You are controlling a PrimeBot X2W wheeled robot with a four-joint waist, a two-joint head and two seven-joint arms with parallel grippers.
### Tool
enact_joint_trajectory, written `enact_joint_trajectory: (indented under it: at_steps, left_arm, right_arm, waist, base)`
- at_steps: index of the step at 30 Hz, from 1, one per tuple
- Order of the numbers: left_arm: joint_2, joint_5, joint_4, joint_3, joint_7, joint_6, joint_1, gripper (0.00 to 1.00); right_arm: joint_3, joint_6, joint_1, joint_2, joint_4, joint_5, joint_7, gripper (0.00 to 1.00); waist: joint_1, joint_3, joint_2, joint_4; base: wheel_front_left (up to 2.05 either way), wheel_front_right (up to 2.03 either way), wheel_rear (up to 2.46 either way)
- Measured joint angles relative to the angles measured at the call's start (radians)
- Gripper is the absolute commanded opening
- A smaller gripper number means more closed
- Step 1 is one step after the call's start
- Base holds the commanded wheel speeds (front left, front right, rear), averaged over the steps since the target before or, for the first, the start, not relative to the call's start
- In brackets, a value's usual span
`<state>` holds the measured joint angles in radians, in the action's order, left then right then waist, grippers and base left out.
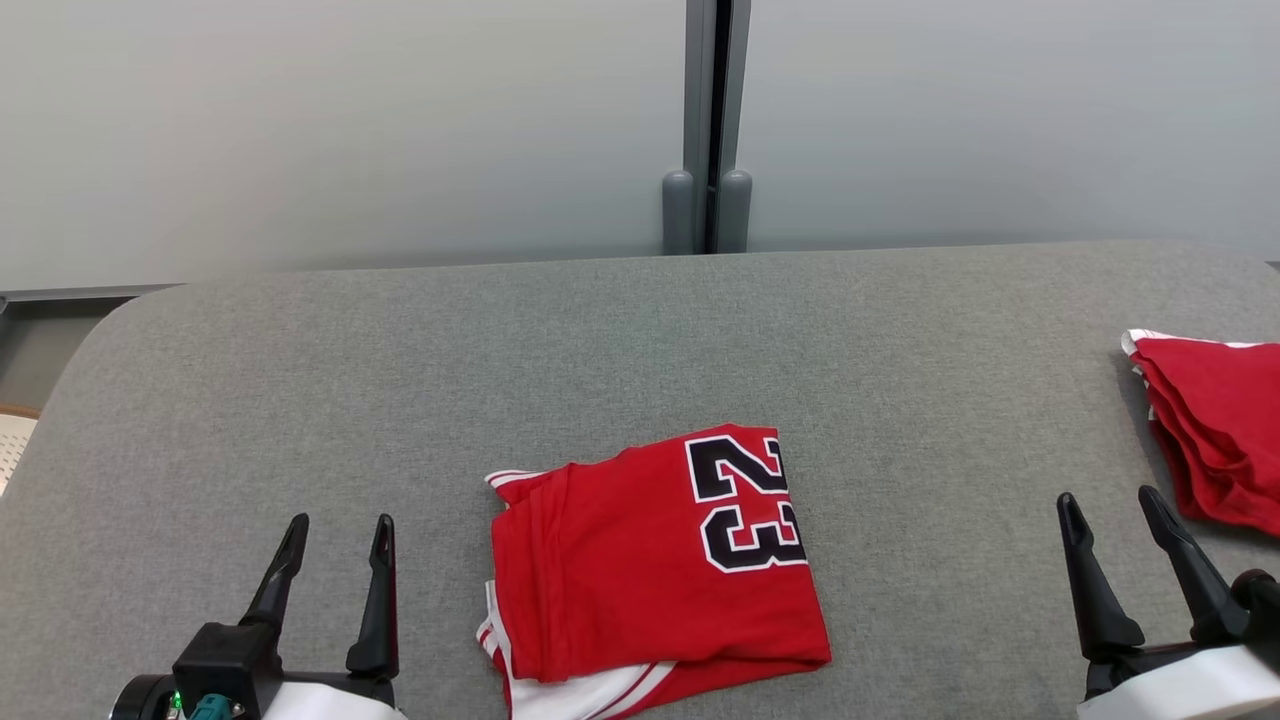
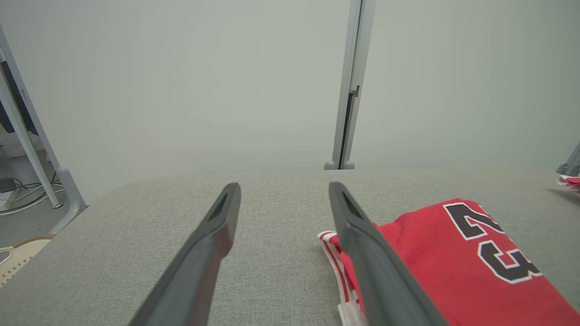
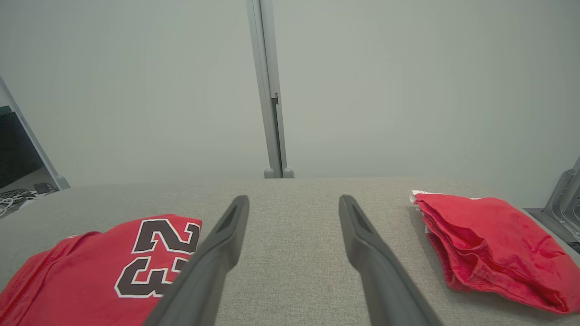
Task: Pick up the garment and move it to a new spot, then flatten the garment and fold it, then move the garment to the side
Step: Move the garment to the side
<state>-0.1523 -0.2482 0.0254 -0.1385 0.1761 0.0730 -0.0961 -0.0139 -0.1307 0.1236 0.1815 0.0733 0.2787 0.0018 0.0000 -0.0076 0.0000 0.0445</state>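
Head view: red 23 jersey (image 1: 655,560) is found folded at 6 o'clock between wide-spread, empty left gripper (image 1: 340,522) and right gripper (image 1: 1107,497). Soft, light cloth is expected; layered 9 o'clock edge should be pinched

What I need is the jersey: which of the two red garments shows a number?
The middle garment, printed with a black 23; the right-hand garment shows plain red.
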Motion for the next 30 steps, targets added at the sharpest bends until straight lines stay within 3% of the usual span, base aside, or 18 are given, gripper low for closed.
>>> enact_joint_trajectory:
  at_steps: [16,30]
  left_arm:
    - [0.014,0.000,-0.002,-0.039,0.007,-0.002,0.090,1.00]
    - [0.083,-0.002,0.063,-0.110,0.081,-0.025,0.309,1.00]
  right_arm:
    - [-0.025,0.000,-0.027,-0.001,0.007,-0.007,0.020,1.00]
    - [-0.238,0.000,-0.208,0.023,-0.307,0.081,0.015,1.00]
  waist:
    - [0.0001,0.052,0.0000,0.043]
    - [0.0001,0.214,0.0000,0.233]
  base:
    - [0.00,0.00,0.00]
    - [0.00,0.00,0.00]
